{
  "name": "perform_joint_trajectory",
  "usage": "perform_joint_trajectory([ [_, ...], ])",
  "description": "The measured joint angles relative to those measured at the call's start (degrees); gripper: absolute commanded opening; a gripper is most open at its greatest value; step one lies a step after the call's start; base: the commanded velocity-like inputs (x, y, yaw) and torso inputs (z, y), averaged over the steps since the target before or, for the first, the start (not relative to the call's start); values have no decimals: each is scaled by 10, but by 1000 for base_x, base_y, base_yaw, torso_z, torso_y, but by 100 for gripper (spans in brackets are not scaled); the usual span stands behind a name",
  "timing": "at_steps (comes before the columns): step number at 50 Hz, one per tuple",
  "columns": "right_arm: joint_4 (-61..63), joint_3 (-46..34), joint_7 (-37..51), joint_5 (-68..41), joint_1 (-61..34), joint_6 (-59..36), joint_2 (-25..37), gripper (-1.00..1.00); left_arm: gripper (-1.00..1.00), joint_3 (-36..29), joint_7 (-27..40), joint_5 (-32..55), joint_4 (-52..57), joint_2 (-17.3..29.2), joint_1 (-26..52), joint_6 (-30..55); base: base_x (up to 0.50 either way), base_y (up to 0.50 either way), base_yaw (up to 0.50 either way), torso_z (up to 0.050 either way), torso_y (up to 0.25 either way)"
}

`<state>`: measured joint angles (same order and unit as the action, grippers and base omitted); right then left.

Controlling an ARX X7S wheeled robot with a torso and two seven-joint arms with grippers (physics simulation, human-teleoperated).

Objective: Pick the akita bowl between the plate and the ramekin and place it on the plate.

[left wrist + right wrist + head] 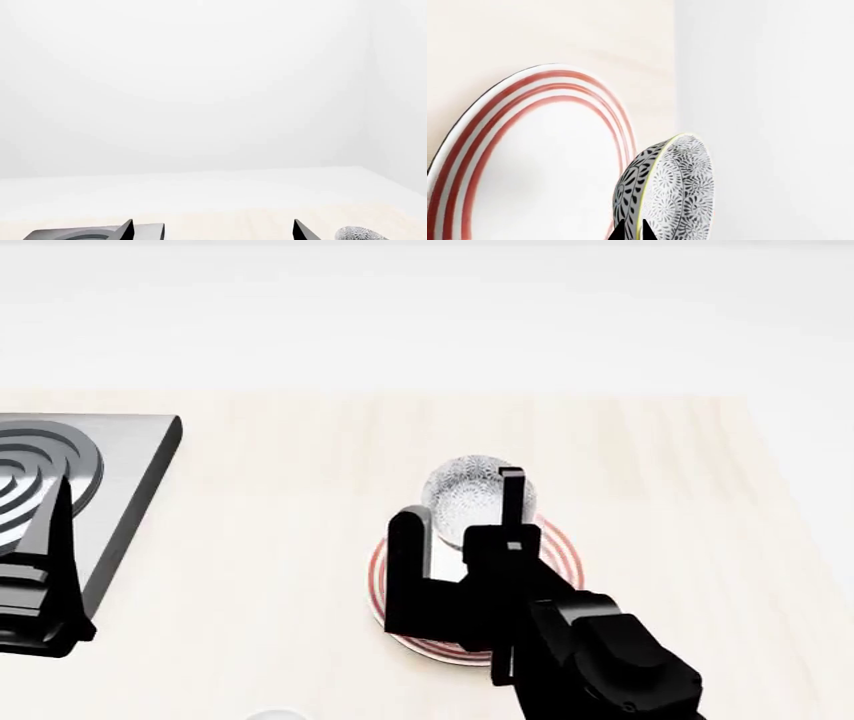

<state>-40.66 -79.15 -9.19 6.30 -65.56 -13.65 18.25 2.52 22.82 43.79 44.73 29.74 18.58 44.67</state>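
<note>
The akita bowl (pixel 461 498), speckled grey and white, is at the far rim of the plate (pixel 400 635), a flat white plate with red rings. My right gripper (pixel 509 487) is shut on the bowl's rim, its black body covering much of the plate. In the right wrist view the two fingertips (pixel 621 234) pinch the wall of the akita bowl (pixel 684 190), beside the plate (pixel 540 165). I cannot tell whether the bowl touches the plate. My left gripper (pixel 213 231) is open and empty at the table's left. The ramekin's rim just shows at the near edge.
A grey stove block (pixel 127 455) with a ringed burner sits at the left, by my left arm (pixel 40 580). The left wrist view shows its corner (pixel 80 233) and a speckled bowl edge (pixel 360 234). A pale sliver (pixel 274 714) shows at the near edge.
</note>
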Motion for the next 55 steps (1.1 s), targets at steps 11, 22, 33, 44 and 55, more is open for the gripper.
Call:
perform_joint_trajectory([
  [11,4,-2,-2,-3,14,4,1,-100,100,0,2,2,0,1,-1,-2,0,0,0,0,1],
  [22,43,-5,-7,-3,28,-14,17,-100,100,-1,3,3,0,2,-2,-3,0,0,0,0,0],
  [33,57,-8,-6,-2,39,-21,27,-100,100,-4,6,5,2,3,-1,-3,0,0,0,0,1],
  [44,35,-8,-3,-2,41,-13,20,-100,100,-6,8,6,1,4,-1,-4,0,0,0,0,0],
  [55,-7,-9,2,-2,40,7,1,-100,100,-6,9,7,0,6,-1,-6,0,0,0,0,1],
])
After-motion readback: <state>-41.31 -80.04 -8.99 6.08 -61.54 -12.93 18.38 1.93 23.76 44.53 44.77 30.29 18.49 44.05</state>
